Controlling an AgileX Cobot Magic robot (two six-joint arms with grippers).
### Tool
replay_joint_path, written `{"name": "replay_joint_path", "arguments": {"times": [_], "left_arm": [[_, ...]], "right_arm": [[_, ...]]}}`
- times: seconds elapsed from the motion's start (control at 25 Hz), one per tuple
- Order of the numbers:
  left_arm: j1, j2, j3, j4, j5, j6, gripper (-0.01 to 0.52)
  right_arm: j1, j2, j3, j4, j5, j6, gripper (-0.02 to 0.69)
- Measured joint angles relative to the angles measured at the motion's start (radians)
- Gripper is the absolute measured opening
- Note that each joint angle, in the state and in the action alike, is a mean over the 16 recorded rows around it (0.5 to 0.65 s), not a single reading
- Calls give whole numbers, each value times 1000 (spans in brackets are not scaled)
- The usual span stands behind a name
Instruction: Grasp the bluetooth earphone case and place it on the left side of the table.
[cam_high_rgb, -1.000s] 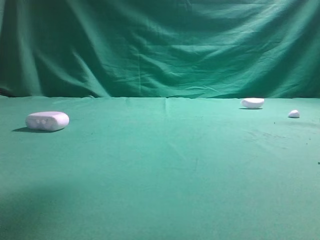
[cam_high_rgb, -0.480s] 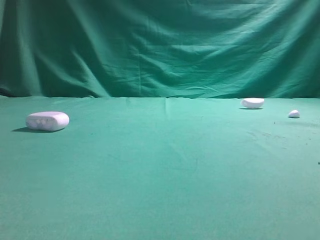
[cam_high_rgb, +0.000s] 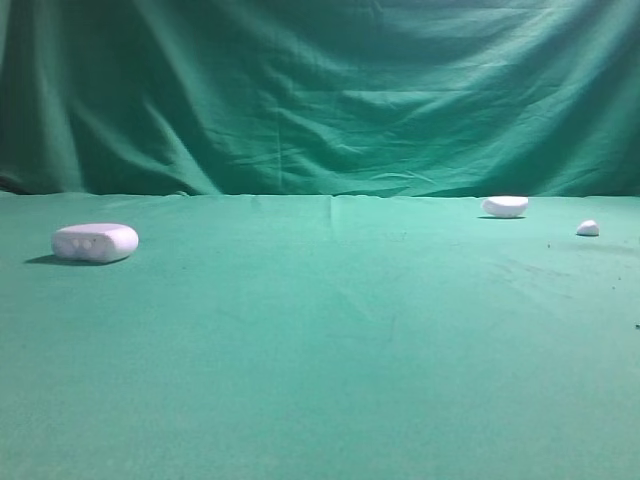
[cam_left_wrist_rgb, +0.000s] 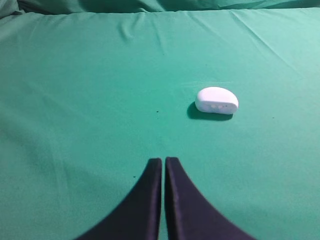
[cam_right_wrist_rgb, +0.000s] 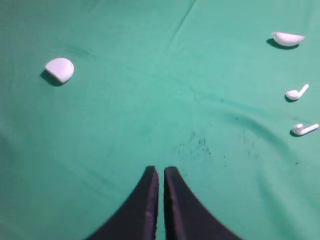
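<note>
The bluetooth earphone case (cam_high_rgb: 95, 242), a white rounded oblong with faint oval dents, lies flat on the left side of the green table (cam_high_rgb: 330, 340). In the left wrist view the case (cam_left_wrist_rgb: 216, 100) rests ahead and to the right of my left gripper (cam_left_wrist_rgb: 163, 161), well apart from it. The left gripper's dark fingers are shut with nothing between them. My right gripper (cam_right_wrist_rgb: 161, 170) is also shut and empty above bare cloth. Neither gripper shows in the exterior high view.
A white half-dome piece (cam_high_rgb: 505, 206) and a tiny white piece (cam_high_rgb: 588, 228) lie at the back right. The right wrist view shows a white shell piece (cam_right_wrist_rgb: 287, 38), two earbuds (cam_right_wrist_rgb: 296, 93) (cam_right_wrist_rgb: 304, 129) and a rounded white piece (cam_right_wrist_rgb: 59, 69). A folded green curtain (cam_high_rgb: 320, 90) hangs behind.
A dim shadow on the cloth at the lower left has faded. The white objects have not moved.
</note>
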Motion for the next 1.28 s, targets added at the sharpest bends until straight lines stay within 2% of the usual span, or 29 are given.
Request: {"name": "replay_joint_path", "arguments": {"times": [0.32,0.48,0.76,1.28], "left_arm": [[0,0,0,0,0,0,0],[0,0,0,0,0,0,0],[0,0,0,0,0,0,0],[0,0,0,0,0,0,0]], "right_arm": [[-207,-269,308,-34,-231,34,0],[-298,-397,445,-33,-294,56,0],[-366,-527,569,-29,-291,85,0],[-371,-550,585,-16,-239,138,0]]}}
